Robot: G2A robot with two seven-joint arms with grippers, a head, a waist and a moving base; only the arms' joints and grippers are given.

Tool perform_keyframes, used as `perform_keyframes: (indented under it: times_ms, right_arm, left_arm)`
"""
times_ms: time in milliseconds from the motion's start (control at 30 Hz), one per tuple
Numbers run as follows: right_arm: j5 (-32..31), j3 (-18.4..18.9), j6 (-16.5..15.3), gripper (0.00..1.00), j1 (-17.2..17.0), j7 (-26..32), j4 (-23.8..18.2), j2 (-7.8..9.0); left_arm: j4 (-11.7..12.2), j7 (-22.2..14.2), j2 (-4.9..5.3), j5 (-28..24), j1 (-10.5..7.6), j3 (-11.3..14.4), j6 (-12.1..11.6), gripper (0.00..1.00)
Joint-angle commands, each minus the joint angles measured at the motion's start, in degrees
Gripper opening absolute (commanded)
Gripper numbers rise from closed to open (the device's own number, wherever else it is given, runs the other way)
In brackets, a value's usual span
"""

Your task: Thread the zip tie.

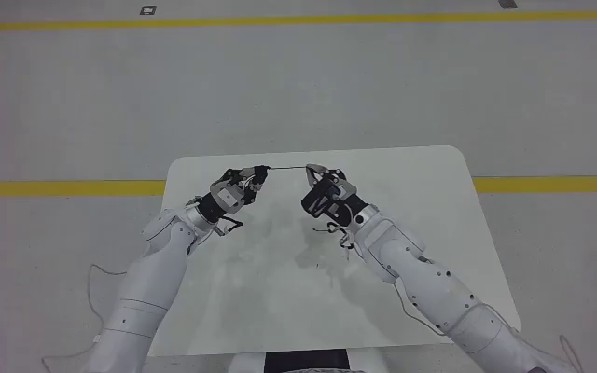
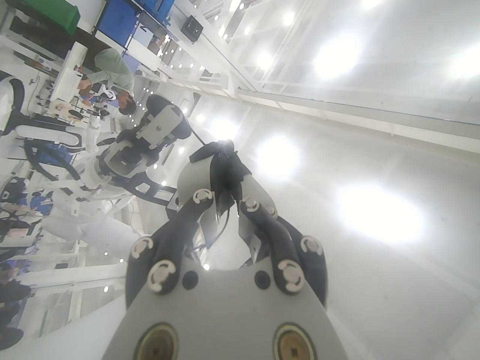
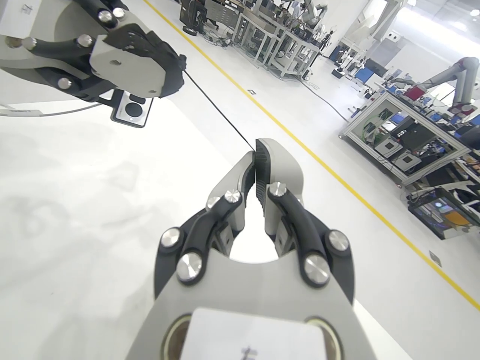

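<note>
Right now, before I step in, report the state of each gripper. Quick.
Left gripper: fingers shut on one end of the zip tie.
Right gripper: fingers shut on the other end of the zip tie.

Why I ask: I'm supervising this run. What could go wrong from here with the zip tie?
1. The zip tie is stretched straight between the left gripper and the right gripper, each pinching just an end; pulling apart could slip it from the fingers.
2. It hangs near the far edge of the table, so a dropped tie might land on the floor.
</note>
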Motion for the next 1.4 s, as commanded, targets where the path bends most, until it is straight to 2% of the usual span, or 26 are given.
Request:
perform_keyframes:
  times_ms: [0, 67, 167, 300, 500, 967, 1067, 1167, 1367]
  right_arm:
    - [0.0, 0.06, 0.33, 0.2, -0.01, 0.27, -0.07, 0.06]
    - [0.0, 0.15, 0.69, 0.64, -0.14, 0.44, -0.15, 0.13]
    - [0.0, 0.53, 1.26, 0.74, -0.52, 0.67, -0.2, 0.28]
    - [0.0, 1.33, 2.21, 1.0, -1.24, 0.98, -0.36, 0.63]
    - [0.0, 2.2, 2.43, 1.0, -2.41, 0.47, -1.6, 1.12]
    - [0.0, 2.2, 2.43, 1.0, -2.41, 0.47, -1.6, 1.12]
    - [2.86, 3.51, 2.37, 1.0, -3.36, -0.15, -1.91, 0.95]
    - [6.85, 5.6, 1.01, 1.0, -4.39, -0.78, -2.35, 0.94]
    - [13.09, 9.36, -4.3, 1.0, -6.39, -1.64, -3.6, 1.18]
  left_arm:
    - [0.0, 0.0, 0.0, 0.0, 0.0, 0.0, 0.0, 0.0]
    - [0.0, 0.0, 0.0, 0.0, 0.0, 0.0, 0.0, 0.0]
    - [0.0, 0.0, 0.0, 0.0, 0.0, 0.0, 0.0, 0.0]
    - [0.0, 0.0, 0.0, 0.0, 0.0, 0.0, 0.0, 0.0]
    - [0.0, 0.0, 0.0, 0.0, 0.0, 0.0, 0.0, 0.0]
    - [0.0, 0.0, 0.0, 0.0, 0.0, 0.0, 0.0, 0.0]
    - [0.0, 0.0, 0.0, 0.0, 0.0, 0.0, 0.0, 0.0]
    - [0.0, 0.0, 0.0, 0.0, 0.0, 0.0, 0.0, 0.0]
    - [0.0, 0.0, 0.0, 0.0, 0.0, 0.0, 0.0, 0.0]
